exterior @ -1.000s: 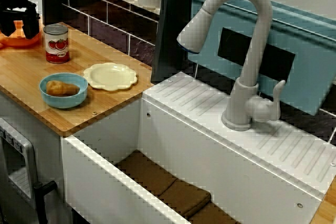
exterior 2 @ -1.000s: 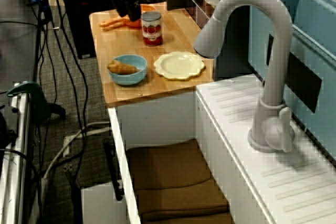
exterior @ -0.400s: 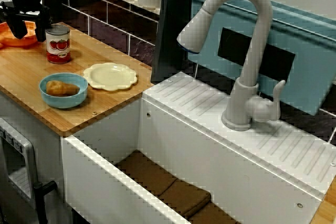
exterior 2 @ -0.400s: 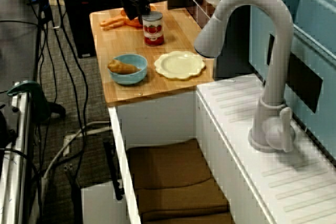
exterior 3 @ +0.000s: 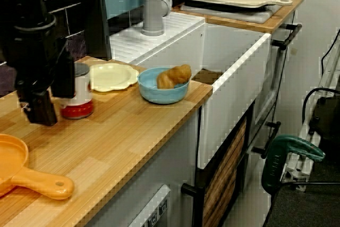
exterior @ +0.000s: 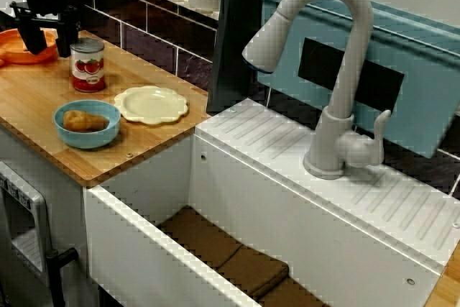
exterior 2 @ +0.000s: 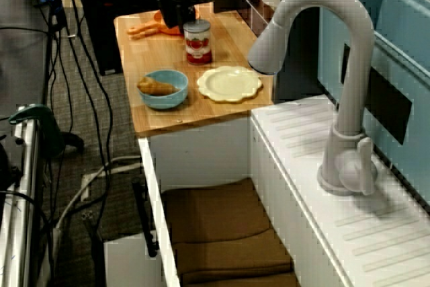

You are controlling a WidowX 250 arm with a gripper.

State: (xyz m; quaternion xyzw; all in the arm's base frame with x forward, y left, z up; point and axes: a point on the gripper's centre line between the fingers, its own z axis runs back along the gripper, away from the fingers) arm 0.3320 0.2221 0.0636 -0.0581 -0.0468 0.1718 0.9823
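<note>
Notably, the gripper point(exterior: 48, 42) hung low over the far left of the wooden counter point(exterior: 43, 95), its dark fingers point(exterior: 65, 34) spread apart with nothing between them. The tomato can point(exterior: 88, 66) stood just to their right in the view over the faucet. Whether the nearer finger touched the can's wall could not be told. From the counter end that finger overlapped the can and hid part of it.

Risk, as judged: the can was tall for its base, but a sideways nudge from a finger would probably slide it rather than tip it. If tipped onto its side it could roll toward the cream plate point(exterior: 151, 103), which lay near on its right, or off the counter's near edge. Its smooth wall would likely slip in a shallow or off-centre grip.

The can stood upright, a plain cylinder with a metal lid and rims. Its label was red with pictured tomatoes and a pale band. An orange pan point(exterior 3: 13, 168) lay to the left, beyond the gripper. A blue bowl point(exterior: 90, 139) holding a pastry point(exterior: 83, 120) sat nearer, apart from the can
</note>
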